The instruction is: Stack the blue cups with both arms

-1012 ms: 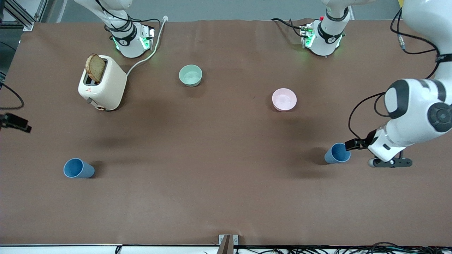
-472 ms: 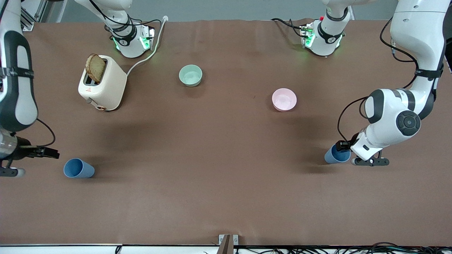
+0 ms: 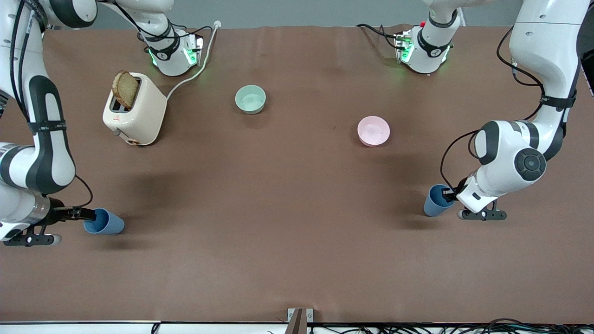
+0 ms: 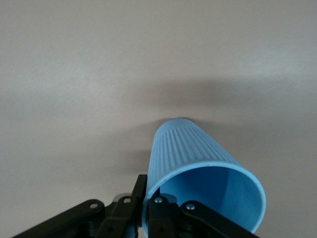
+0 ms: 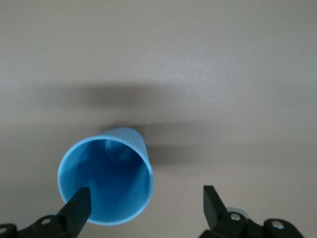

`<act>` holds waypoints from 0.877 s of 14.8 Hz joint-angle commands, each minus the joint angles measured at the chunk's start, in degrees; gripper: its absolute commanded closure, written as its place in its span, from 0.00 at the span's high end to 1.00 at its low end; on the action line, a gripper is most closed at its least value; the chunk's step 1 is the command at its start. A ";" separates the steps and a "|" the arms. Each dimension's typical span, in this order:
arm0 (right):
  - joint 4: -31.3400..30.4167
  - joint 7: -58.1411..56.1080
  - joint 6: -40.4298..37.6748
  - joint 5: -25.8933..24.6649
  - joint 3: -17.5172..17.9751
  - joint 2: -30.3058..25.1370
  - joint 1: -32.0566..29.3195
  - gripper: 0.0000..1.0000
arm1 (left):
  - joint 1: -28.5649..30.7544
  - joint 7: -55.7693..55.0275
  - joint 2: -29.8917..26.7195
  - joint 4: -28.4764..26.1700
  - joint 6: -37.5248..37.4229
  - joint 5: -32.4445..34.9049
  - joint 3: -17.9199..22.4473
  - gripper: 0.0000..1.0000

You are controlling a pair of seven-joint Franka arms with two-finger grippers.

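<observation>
Now left gripper (image 3: pixel 446 195) jaws pinching one blue cup's (image 3: pixel 435 200) rim (tilted), right gripper (image 3: pixel 88 214) jaws open, one finger over the other cup's mouth.

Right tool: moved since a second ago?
Yes. The right tool came in from the table's edge to the blue cup, which stayed put.

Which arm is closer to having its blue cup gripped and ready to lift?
Left, probably. The left gripper has its fingers pinched on the rim of its blue cup, one inside and one outside. The right gripper is open at the other blue cup, one finger over its mouth, not yet closed.
</observation>
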 commanded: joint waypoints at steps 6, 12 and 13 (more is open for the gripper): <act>-0.08 -5.42 3.54 8.00 0.74 2.32 -1.43 0.81 | -2.90 -22.92 -2.76 6.50 -8.49 0.83 -15.68 0.00; -1.49 -8.32 3.63 8.00 0.74 2.32 -2.13 0.45 | -21.61 -52.10 3.47 11.68 -9.03 0.82 -16.13 0.00; -1.49 -8.32 3.63 8.09 0.74 2.32 -2.22 0.35 | -24.51 -55.97 5.83 13.87 -8.94 0.91 -15.96 0.00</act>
